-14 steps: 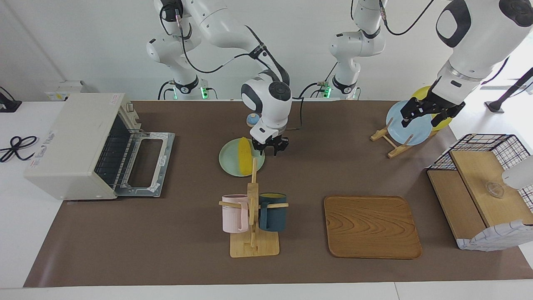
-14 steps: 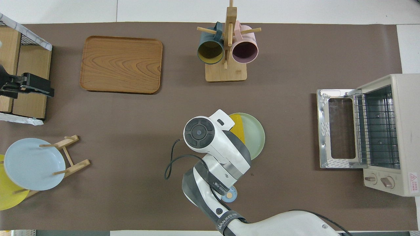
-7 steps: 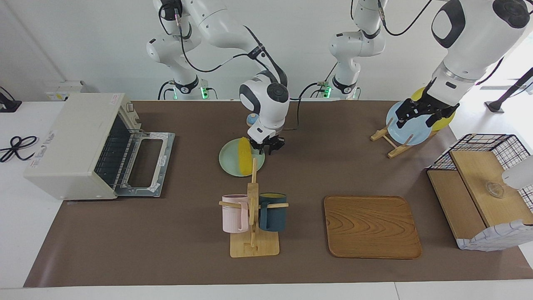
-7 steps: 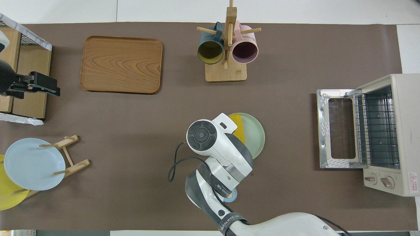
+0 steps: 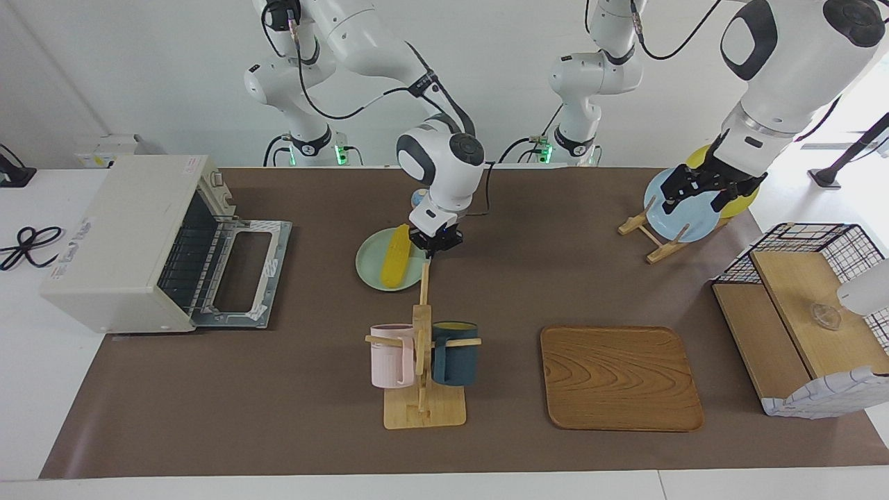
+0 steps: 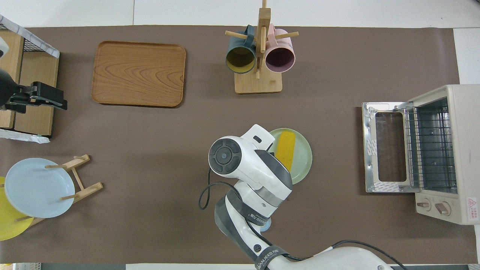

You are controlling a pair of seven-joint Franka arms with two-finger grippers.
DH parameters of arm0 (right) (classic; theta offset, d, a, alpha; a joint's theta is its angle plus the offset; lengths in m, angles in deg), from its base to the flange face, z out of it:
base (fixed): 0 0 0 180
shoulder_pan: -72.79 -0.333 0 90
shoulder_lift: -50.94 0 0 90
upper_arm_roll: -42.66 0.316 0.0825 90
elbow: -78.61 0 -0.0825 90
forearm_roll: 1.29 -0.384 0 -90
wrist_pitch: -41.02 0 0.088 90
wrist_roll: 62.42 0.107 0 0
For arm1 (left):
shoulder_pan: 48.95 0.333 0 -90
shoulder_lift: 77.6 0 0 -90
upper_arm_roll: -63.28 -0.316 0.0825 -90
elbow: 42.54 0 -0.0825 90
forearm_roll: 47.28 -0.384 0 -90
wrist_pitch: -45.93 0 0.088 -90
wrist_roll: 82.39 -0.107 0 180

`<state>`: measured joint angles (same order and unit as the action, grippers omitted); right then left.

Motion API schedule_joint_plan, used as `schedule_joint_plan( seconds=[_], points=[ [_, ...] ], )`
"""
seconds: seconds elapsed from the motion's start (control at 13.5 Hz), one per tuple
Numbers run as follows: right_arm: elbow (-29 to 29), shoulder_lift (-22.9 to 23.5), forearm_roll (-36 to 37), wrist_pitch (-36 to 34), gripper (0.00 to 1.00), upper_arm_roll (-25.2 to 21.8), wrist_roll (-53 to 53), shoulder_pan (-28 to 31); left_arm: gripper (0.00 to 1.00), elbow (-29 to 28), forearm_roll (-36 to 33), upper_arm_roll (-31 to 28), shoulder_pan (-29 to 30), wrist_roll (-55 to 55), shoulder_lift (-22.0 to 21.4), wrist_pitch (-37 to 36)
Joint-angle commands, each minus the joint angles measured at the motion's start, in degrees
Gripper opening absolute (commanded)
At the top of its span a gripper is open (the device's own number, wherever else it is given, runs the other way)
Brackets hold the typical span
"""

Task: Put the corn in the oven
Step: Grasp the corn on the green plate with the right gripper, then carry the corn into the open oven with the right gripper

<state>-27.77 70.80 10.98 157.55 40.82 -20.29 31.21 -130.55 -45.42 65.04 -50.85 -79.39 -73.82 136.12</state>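
The corn lies on a pale green plate near the middle of the desk, its length running slantwise across the plate. The right claw is low at the plate's rim, beside the corn's long side, with its fingertips drawn together. From these views I cannot tell whether it touches the corn. In the overhead view the arm's wrist covers part of the cob, and only the rest of the corn shows on the plate.

The oven stands at the right arm's end of the desk, well apart from the plate. Its drop-down door lies flat and open, facing the middle of the desk, and the wire rack is visible inside.

The left claw hangs in the air with its fingers spread wide and nothing between them, over a wire-and-wood shelf at the left arm's end. Nearer the robots, a light blue plate leans in a wooden rack. A yellow plate stands in the same rack.

Farther from the robots than the green plate stands a wooden mug tree carrying a pink mug and a dark blue mug. Beside it lies a wooden tray, and the wire-and-wood shelf sits at the left arm's end.
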Motion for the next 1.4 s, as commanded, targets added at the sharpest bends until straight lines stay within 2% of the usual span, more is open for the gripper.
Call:
schedule_joint_plan(
  seconds=[0.0, 0.22, 0.52, 0.81, 1.18, 1.33],
  points=[
    [4.2, -1.2, 1.4, -5.5, 0.0, 0.3, -5.5, 2.9, 1.0, 1.0, -1.0, -0.4, 0.1, -2.3, 0.2, -0.9],
    [3.1, -7.2, 1.2, -9.4, 0.0, 0.3, -12.6, 8.1, 1.0, 1.3, -2.6, -0.4, 0.1, -3.3, -0.6, -1.8],
    [-4.7, -15.0, 0.5, -10.2, 0.0, 0.3, -20.8, 17.0, 1.0, 0.9, -2.7, -0.6, 0.1, -3.1, -1.8, -2.0],
    [-10.2, -17.0, 0.5, -10.3, 0.0, 0.3, -24.1, 24.9, 1.0, -0.1, -2.7, -0.5, 0.1, -3.1, -3.2, -3.2],
    [-11.5, -17.1, 0.5, -10.0, 0.0, 0.3, -33.4, 35.6, 1.0, -2.4, -2.7, -0.5, 0.1, -3.0, -5.0, -3.6],
    [-12.3, -17.2, 0.5, -9.8, 0.0, 0.3, -34.7, 37.6, 1.0, -2.6, -2.7, -0.5, -0.2, -3.0, -5.1, -3.5]
  ],
)
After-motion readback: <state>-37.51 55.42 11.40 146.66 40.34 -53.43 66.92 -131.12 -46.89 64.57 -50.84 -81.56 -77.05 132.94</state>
